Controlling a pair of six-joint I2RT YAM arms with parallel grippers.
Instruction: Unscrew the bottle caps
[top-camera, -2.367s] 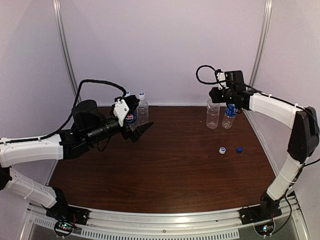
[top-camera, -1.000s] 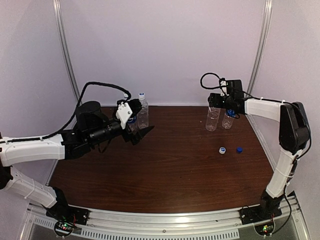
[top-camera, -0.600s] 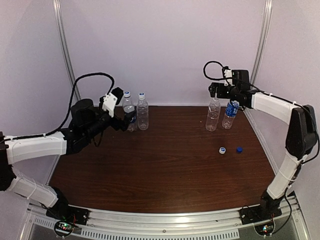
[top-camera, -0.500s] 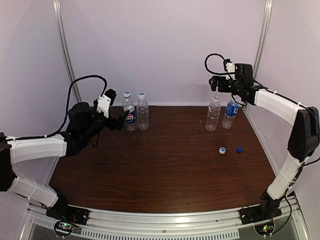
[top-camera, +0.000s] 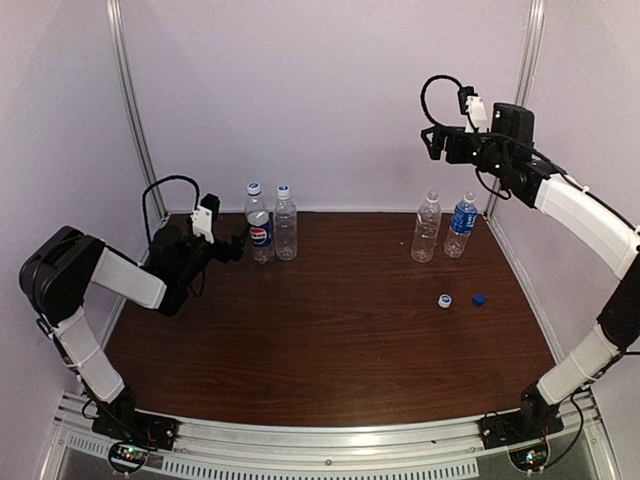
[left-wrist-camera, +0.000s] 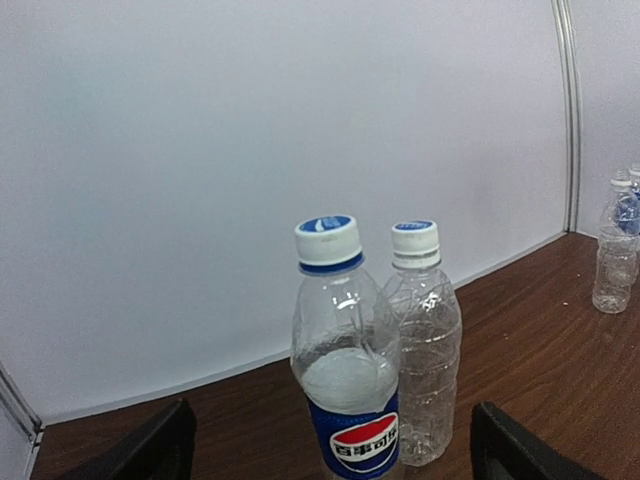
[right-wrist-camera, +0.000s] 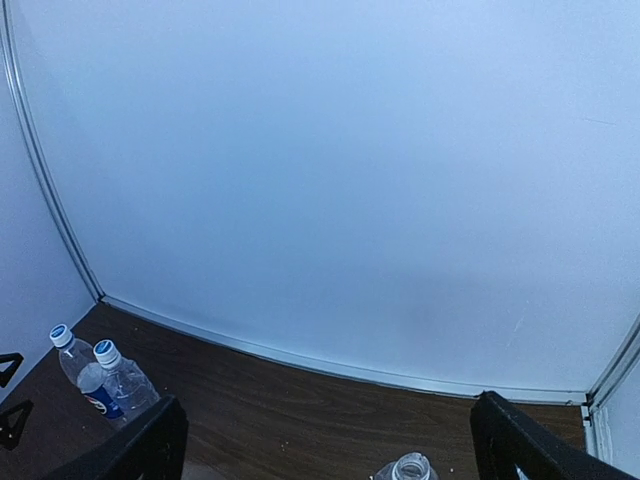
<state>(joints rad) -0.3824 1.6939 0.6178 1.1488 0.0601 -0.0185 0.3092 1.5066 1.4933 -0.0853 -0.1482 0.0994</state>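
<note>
Two capped bottles stand at the back left: a Pepsi bottle (top-camera: 259, 232) (left-wrist-camera: 350, 400) and a plain clear bottle (top-camera: 285, 226) (left-wrist-camera: 425, 345), each under a white cap with a blue centre (left-wrist-camera: 327, 240) (left-wrist-camera: 414, 238). My left gripper (top-camera: 230, 247) (left-wrist-camera: 330, 462) is open, raised above the table just left of the Pepsi bottle and not touching it. At the back right stand a clear bottle (top-camera: 426, 230) (right-wrist-camera: 405, 467) with an open neck and a blue-label bottle (top-camera: 460, 226). My right gripper (top-camera: 434, 141) (right-wrist-camera: 330, 450) hangs open and empty, high above them. Two loose caps, white-blue (top-camera: 444, 299) and dark blue (top-camera: 479, 298), lie on the table.
The brown table (top-camera: 330, 340) is enclosed by pale walls at the back and sides, with metal corner posts (top-camera: 133, 110) (top-camera: 520, 90). A black cable (top-camera: 165, 185) loops over the left wrist. The left arm is folded back by the left wall.
My left arm has moved to the left, beside the Pepsi bottle, and folded. My right arm has risen well above the two right bottles.
</note>
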